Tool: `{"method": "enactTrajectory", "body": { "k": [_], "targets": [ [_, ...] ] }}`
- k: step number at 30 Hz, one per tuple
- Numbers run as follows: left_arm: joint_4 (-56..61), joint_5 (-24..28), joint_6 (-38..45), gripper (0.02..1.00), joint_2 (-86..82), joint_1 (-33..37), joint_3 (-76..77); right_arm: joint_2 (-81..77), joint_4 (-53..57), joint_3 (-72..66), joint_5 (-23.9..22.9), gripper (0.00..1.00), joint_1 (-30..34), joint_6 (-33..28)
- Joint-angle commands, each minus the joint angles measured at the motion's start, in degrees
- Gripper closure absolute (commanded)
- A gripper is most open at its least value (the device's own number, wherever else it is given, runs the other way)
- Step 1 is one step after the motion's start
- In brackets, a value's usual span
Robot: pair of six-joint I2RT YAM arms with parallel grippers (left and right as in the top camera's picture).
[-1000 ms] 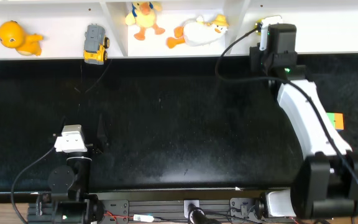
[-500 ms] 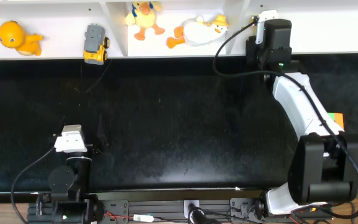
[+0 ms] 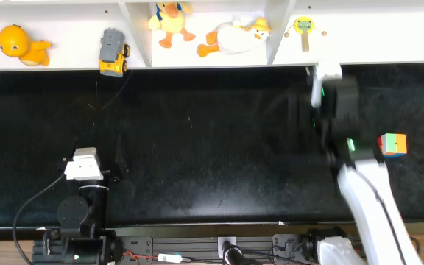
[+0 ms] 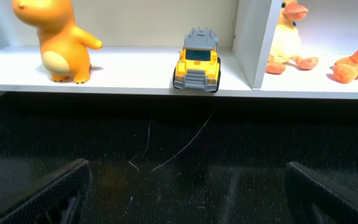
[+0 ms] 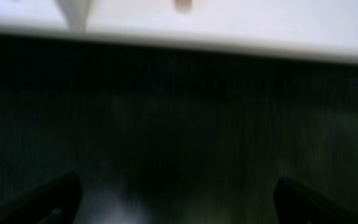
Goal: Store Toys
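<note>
- Where the top camera looks down, a white shelf (image 3: 389, 44) runs along the far edge of the black table (image 3: 212, 147). An orange toy (image 3: 22, 44) and a toy truck (image 3: 113, 51) stand in its left compartment. A plush duck (image 3: 171, 22) and a white plush duck (image 3: 234, 37) are in the middle one, the white one lying on its side. A small yellow toy (image 3: 304, 29) is in the right one.
- A coloured cube (image 3: 392, 143) sits on the table at the right, just beside the right arm (image 3: 363, 188), whose head is close to the shelf's front edge. The left arm (image 3: 87, 169) is folded near its base, well apart from the shelf.
- From the left wrist, the left gripper (image 4: 186, 167) has its fingers wide apart with nothing between them, above bare table. It faces the truck, with the orange toy to one side and both plush ducks past a divider (image 4: 250, 37).
- From the right wrist, the right gripper (image 5: 176, 179) is likewise spread and holds nothing, over dark table near the shelf edge.
</note>
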State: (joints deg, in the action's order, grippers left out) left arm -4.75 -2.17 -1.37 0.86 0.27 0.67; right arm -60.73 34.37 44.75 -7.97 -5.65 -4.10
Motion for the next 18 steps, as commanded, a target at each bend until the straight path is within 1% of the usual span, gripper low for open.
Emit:
{"method": "enactTrajectory", "body": {
  "k": [1,5,8,12,13,16,18],
  "targets": [
    [0.0,0.3,0.0,0.020,-0.7,-0.3,-0.2,12.0,6.8,-6.8,-0.4,0.003,0.0,2.4],
    [-0.1,0.3,0.0,0.020,-0.7,-0.3,-0.2,20.2,15.4,-9.3,-0.4,0.005,0.0,2.4],
    [-0.1,0.3,0.0,0.020,-0.7,-0.3,-0.2,23.2,20.7,-9.9,-0.4,0.005,0.0,2.4],
    [-0.1,0.3,0.0,0.020,-0.7,-0.3,-0.2,23.7,23.1,-9.9,-0.4,0.003,0.0,2.4],
    [-0.1,0.3,0.0,0.020,-0.7,-0.3,-0.2,23.7,22.8,-9.9,0.2,0.007,0.0,2.4],
    [-0.1,0.3,0.0,0.020,-0.7,-0.3,-0.2,23.0,21.4,-9.9,6.8,0.005,0.7,2.4],
    [-0.1,0.3,0.0,0.020,-0.7,-0.3,-0.2,21.8,18.1,-9.9,8.5,0.005,2.0,2.4]
  ]
}}
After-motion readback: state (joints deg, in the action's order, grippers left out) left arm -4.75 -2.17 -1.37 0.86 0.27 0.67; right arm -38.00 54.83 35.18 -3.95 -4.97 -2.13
